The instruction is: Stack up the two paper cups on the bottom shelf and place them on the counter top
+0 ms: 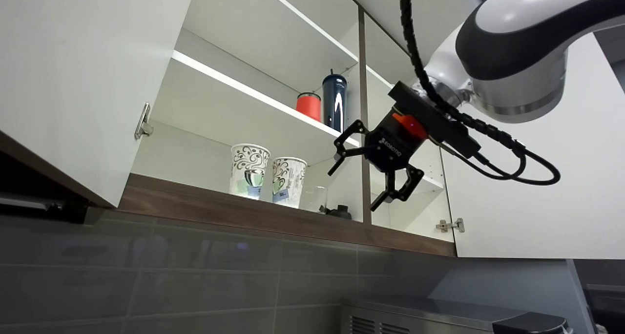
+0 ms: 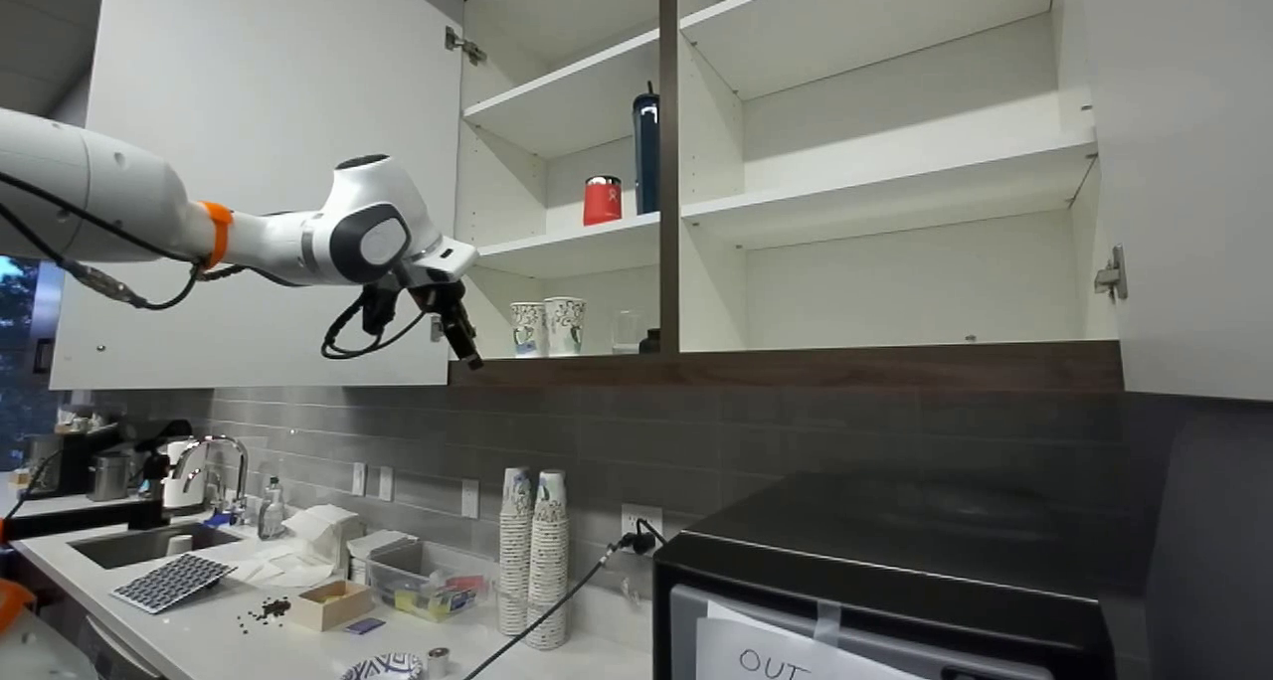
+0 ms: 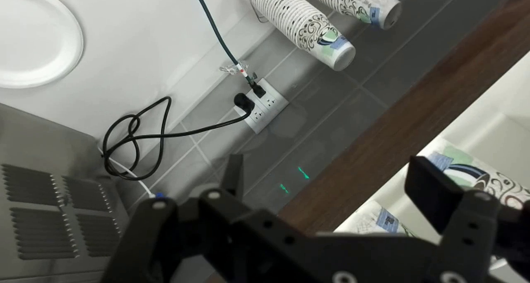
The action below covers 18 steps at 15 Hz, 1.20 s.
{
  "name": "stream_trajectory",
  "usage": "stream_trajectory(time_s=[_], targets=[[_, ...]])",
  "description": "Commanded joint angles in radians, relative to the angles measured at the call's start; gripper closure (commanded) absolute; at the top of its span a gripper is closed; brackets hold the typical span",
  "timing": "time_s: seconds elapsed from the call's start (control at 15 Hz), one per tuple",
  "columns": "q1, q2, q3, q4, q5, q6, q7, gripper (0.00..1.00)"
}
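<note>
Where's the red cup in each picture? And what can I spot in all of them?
In an exterior view: the red cup is above the picture's middle, just left of the tall dark bottle.
In an exterior view: the red cup is slightly left of centre, in the upper half.
In the wrist view: not seen.
Shared landmark: the dark brown front edge of the bottom shelf.

Two scroll-patterned white paper cups [image 1: 249, 171] stand upright, slightly apart, on the bottom shelf [image 1: 244, 214].
</note>
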Motion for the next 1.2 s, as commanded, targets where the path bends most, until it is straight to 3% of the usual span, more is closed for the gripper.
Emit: stream_trajectory(time_s=[0.0,0.2,0.33,0.8,1.13], targets=[[0.030,0.017,-0.022,0.008,-0.029,0.003,0.021,0.00],[0.027,0.022,-0.023,0.015,-0.030,0.003,0.022,0.00],[-0.030,0.078,0.006,0.097,-0.062,-0.027,0.145,0.00],[0.007,0.310,-0.008,0.390,-0.115,-0.011,0.254,0.00],[0.046,0.421,-0.031,0.513,-0.195,0.066,0.249,0.00]])
